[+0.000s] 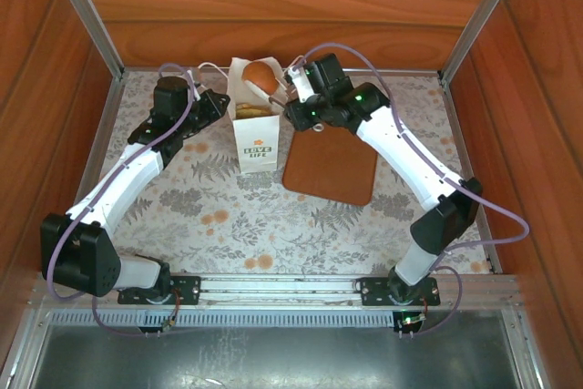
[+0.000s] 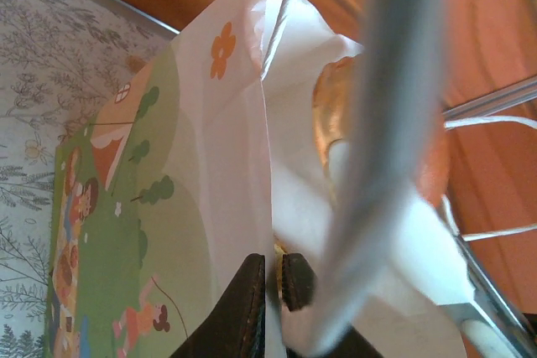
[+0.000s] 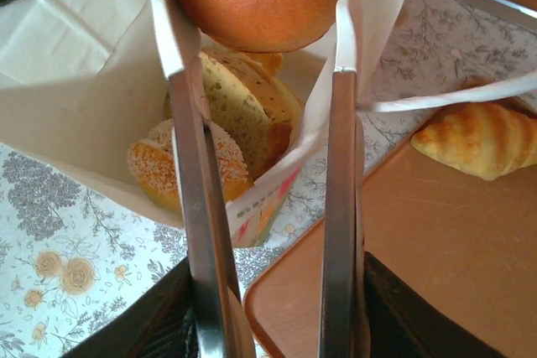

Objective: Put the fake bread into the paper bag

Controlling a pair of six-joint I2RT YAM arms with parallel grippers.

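Upright white paper bag [image 1: 255, 138], brown roll [image 1: 262, 73] at its mouth, croissant [image 3: 478, 140] lying outside

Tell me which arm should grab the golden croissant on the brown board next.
Right, probably. The right gripper hangs over the white paper bag, beside the brown board holding the golden croissant; the left gripper, jaws clamped on the bag's rim, steadies it.

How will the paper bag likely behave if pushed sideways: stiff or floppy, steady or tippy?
Probably floppy: the paper bag has a thin, creased wall, pinched by the left gripper. Likely tippy, since it stands tall and narrow on the table. The rolls inside may steady its base somewhat.
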